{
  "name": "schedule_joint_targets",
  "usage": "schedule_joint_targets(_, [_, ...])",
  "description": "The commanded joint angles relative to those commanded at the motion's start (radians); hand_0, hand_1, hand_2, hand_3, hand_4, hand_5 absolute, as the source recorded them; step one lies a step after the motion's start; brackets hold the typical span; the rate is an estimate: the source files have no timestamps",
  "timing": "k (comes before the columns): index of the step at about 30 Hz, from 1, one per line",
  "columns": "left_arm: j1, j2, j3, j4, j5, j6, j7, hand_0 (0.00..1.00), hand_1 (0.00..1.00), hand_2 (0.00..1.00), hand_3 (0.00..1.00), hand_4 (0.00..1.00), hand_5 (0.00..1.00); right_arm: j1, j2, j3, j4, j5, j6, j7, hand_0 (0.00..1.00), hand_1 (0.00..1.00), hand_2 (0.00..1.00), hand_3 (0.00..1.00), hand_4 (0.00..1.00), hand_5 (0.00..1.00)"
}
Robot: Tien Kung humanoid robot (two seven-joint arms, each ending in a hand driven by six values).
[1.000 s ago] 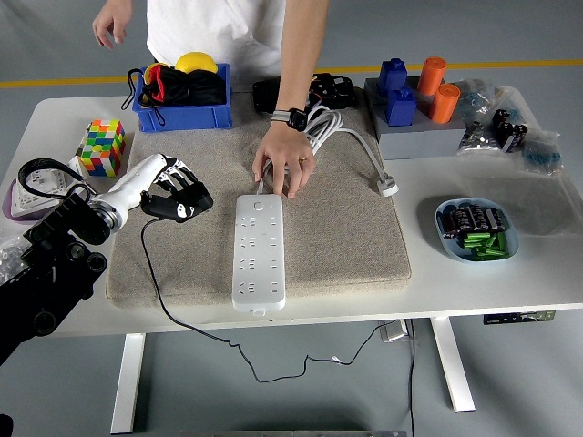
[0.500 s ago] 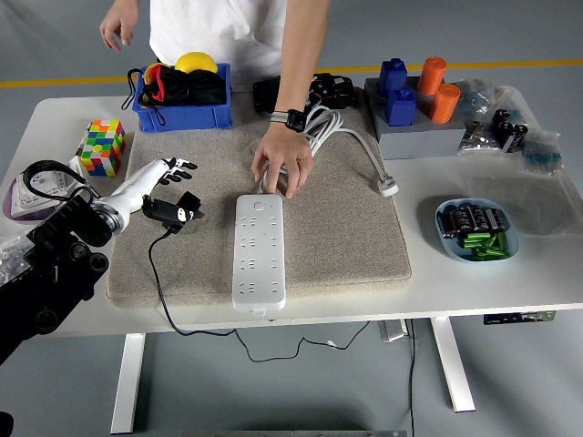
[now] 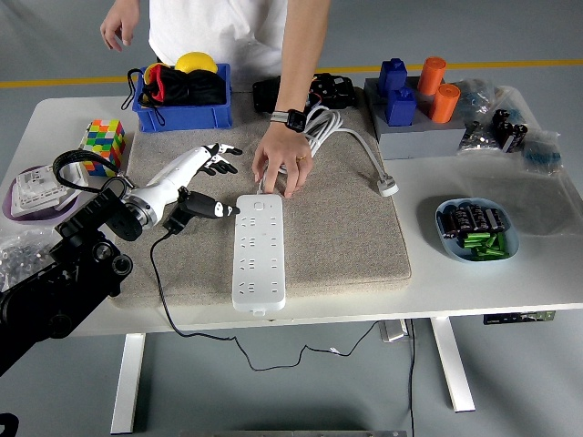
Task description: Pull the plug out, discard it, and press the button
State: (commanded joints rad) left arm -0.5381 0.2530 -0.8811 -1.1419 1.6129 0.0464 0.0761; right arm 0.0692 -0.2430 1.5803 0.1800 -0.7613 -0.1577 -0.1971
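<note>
The left hand (image 3: 199, 168) hovers over the beige mat (image 3: 355, 228) holding the black plug, just left of the white power strip (image 3: 258, 252). The black plug (image 3: 187, 211) is held above the mat beside the strip's upper left edge, its cord running off the table's near edge. A person's hand (image 3: 284, 164) presses the strip's far end; bare mat lies open to the strip's right.

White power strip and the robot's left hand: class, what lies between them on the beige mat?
In the head view, the black plug held in the left hand is between the hand and the white power strip; nothing else lies there.
</note>
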Motion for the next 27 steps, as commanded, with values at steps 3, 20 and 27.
schedule_joint_targets(3, [-0.014, -0.011, 0.025, 0.022, -0.009, 0.01, 0.004, 0.051, 0.061, 0.139, 0.663, 0.302, 0.002, 0.0, -0.003, -0.013, 0.0, 0.006, 0.001, 0.002, 0.745, 0.68, 0.641, 0.611, 0.659, 0.477])
schedule_joint_targets(20, [-0.123, -0.093, 0.146, 0.136, -0.09, -0.086, 0.18, 0.007, 0.033, 0.118, 0.654, 0.284, 0.002, 0.004, -0.006, -0.022, 0.0, 0.016, 0.004, 0.003, 0.744, 0.68, 0.641, 0.611, 0.659, 0.478])
schedule_joint_targets(27, [-0.138, -0.106, 0.145, 0.163, -0.074, -0.098, 0.216, 0.009, 0.033, 0.117, 0.653, 0.27, 0.002, 0.004, -0.011, -0.019, 0.0, 0.019, 0.003, 0.007, 0.745, 0.68, 0.641, 0.611, 0.658, 0.478])
